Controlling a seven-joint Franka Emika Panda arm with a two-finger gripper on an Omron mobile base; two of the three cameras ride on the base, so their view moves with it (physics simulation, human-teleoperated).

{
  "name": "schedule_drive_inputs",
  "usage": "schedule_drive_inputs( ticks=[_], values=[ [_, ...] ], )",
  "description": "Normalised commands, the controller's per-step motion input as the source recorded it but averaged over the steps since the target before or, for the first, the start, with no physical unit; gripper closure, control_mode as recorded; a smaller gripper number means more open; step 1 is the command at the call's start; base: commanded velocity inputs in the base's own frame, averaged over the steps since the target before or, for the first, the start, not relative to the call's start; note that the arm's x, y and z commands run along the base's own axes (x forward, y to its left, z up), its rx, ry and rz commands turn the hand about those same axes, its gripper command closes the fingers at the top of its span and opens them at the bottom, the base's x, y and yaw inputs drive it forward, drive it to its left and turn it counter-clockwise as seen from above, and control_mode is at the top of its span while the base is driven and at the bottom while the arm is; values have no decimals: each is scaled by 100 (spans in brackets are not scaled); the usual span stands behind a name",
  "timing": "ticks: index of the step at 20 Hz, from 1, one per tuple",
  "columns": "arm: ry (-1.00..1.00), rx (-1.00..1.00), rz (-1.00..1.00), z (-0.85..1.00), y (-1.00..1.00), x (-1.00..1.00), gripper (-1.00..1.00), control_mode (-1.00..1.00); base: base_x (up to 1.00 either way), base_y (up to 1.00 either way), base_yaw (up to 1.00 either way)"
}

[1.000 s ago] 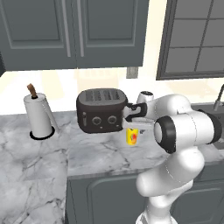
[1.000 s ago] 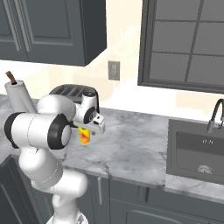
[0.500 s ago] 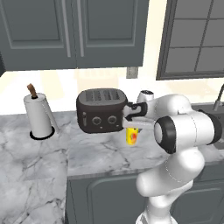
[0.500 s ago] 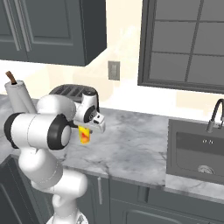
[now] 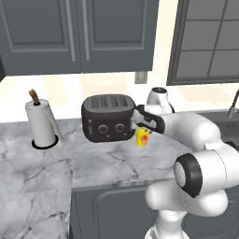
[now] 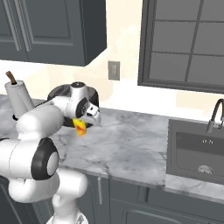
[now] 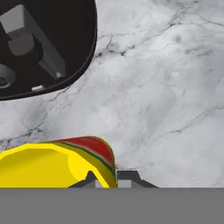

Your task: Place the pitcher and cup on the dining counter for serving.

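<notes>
The small yellow cup [image 5: 142,137] with a red mark hangs just right of the black toaster, slightly tilted in the right base view [image 6: 80,127]. My gripper [image 5: 140,130] comes down on it from above and is shut on the cup's wall. In the hand view the two fingertips [image 7: 126,177] pinch the cup's rim [image 7: 48,164] between them, with the marble far below. The pitcher and the dining counter are out of view.
A black toaster [image 5: 107,117] stands close to the left of the cup. A paper towel roll [image 5: 42,124] stands further left. A sink [image 6: 197,151] with a dark faucet [image 6: 214,116] lies to the right. The marble counter's front edge [image 5: 112,184] is near.
The jaws have closed on the cup's wall. The cup sits slightly higher and more tilted than one second ago.
</notes>
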Motion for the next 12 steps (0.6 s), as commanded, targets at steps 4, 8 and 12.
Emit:
schedule_drive_inputs(
  ticks=[4,8,12],
  values=[
    [-10,-1,-7,78,0,-60,100,-100,0,0,0],
    [-2,0,-4,59,0,-47,100,-100,0,0,0],
    [-6,0,0,15,0,-27,100,-100,0,0,0]
  ],
)
